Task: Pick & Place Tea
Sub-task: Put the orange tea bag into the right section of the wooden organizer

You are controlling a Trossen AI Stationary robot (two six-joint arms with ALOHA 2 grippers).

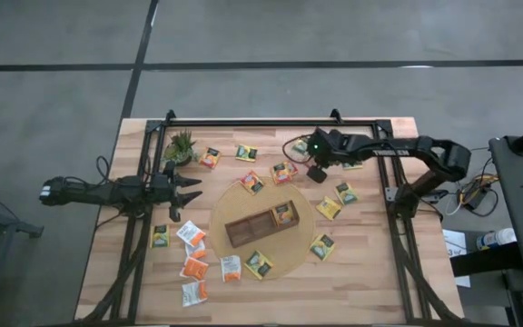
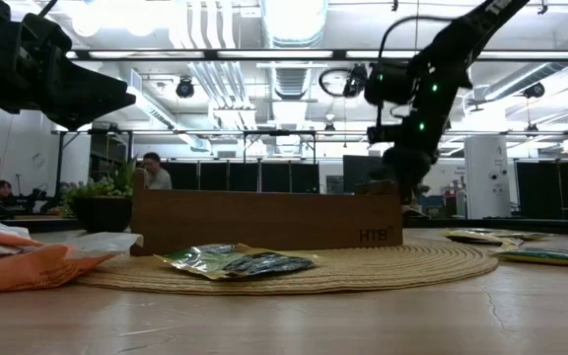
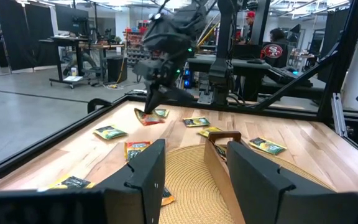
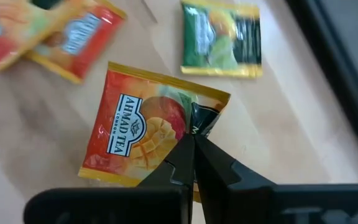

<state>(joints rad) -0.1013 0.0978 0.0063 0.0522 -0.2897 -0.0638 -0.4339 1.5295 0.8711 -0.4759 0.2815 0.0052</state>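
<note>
My right gripper (image 4: pixel 194 163) is over the table's far right part, beyond the round woven mat (image 1: pixel 309 218), shut on an orange tea sachet (image 4: pixel 143 130). From the left wrist view, that sachet (image 3: pixel 148 117) shows under the dark fingers. Several other tea sachets lie flat on the table, some orange (image 1: pixel 194 267), some yellow-green (image 1: pixel 346 193). The brown wooden tray (image 1: pixel 261 225) rests on the mat with one sachet (image 1: pixel 282 213) in it. My left gripper (image 1: pixel 187 189) is open at the table's left, level, with nothing between its fingers. My right gripper pinches the orange sachet between its two fingertips at one edge, near a corner (image 4: pixel 199 118), where the foil is creased. The fingers come from above, slanting down. The sachet hangs tilted below them; whether its lower edge is clear of the table I cannot tell.
A small green potted plant (image 1: pixel 182 145) stands at the far left. Black frame rails (image 1: pixel 398 227) run along the table's sides and far edge. Loose sachets ring the mat, a cluster of them at the near left (image 1: pixel 192 292). People and desks show in the room beyond.
</note>
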